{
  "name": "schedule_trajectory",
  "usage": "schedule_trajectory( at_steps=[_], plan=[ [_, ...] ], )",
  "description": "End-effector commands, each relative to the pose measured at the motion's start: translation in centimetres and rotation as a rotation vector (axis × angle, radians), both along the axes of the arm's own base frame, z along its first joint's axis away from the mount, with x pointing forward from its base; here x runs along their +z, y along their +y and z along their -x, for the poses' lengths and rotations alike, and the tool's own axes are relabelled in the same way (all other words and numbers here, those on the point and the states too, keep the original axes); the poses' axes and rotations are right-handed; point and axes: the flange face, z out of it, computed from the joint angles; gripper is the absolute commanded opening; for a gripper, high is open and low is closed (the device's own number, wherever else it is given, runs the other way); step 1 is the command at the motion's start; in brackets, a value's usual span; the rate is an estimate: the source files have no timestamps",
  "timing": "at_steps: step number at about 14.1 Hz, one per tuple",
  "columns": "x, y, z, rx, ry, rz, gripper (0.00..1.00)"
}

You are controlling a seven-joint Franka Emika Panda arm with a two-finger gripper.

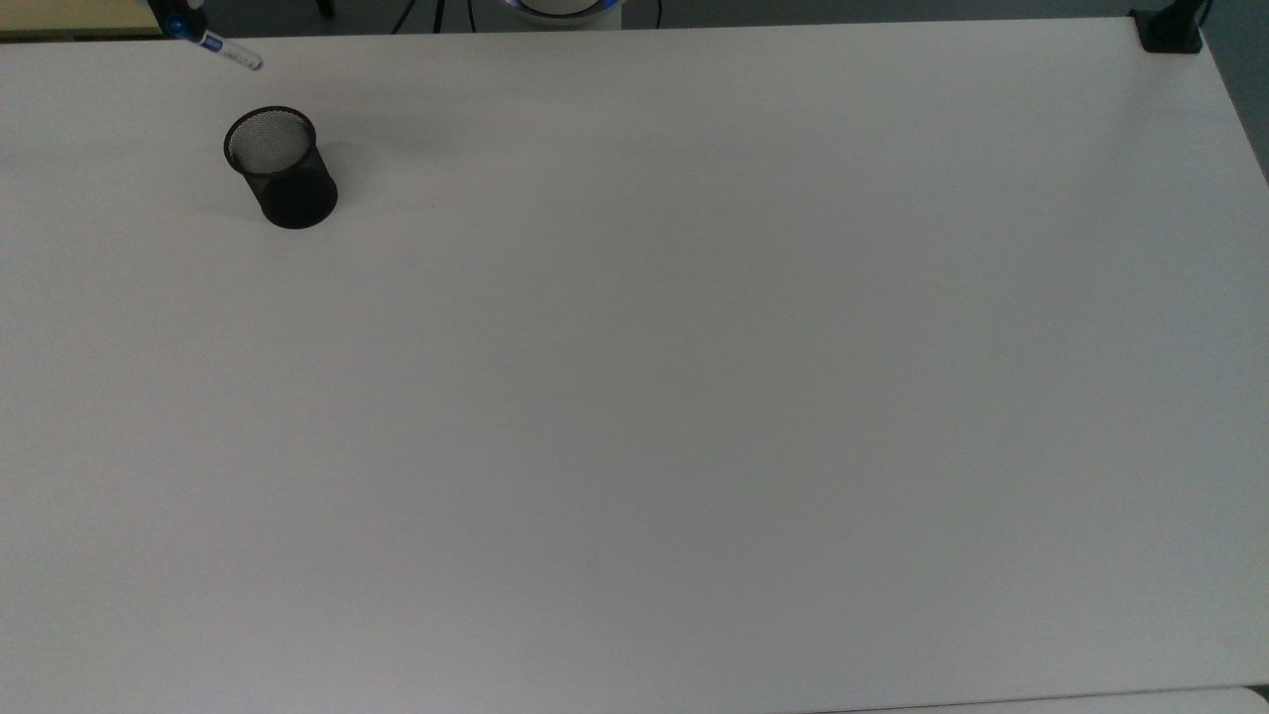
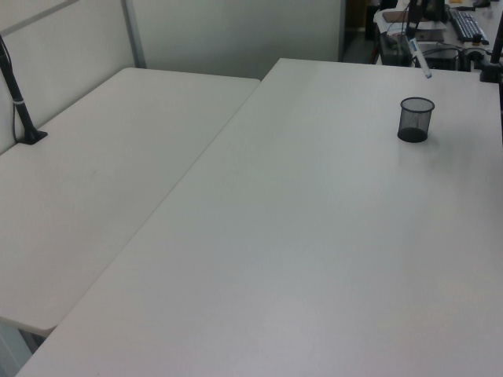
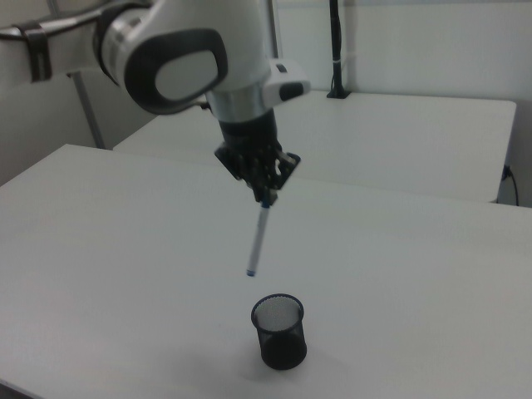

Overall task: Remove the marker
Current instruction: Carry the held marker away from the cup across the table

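Observation:
The marker point(image 3: 258, 239), white with a blue cap, hangs tilted in the air above the black mesh cup point(image 3: 279, 331), fully clear of its rim. My gripper point(image 3: 266, 196) is shut on the marker's capped upper end. In the top view the marker point(image 1: 220, 48) pokes in at the upper left corner, beyond the cup point(image 1: 281, 168), which stands upright and empty on the white table point(image 1: 694, 347). In the left view the marker point(image 2: 419, 60) hangs directly above the cup point(image 2: 416, 119).
A black clamp point(image 1: 1170, 30) sits at the table's far right corner in the top view. A second white table point(image 2: 94, 181) adjoins on the left view's left, with a black post point(image 2: 20, 106) clamped to it.

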Motion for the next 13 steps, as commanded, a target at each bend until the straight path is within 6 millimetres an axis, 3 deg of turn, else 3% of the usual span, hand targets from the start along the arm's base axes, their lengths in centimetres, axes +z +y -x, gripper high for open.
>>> schedule_trajectory(
  at_steps=[1,5,13],
  plan=[
    [0.9,5.4,-1.8,0.099,0.057,-0.067,0.05],
    [-3.2,10.7,-4.7,0.139,0.135,-0.114,0.05],
    [-14.7,21.8,-10.6,0.082,0.314,-0.122,0.06]
  ],
)
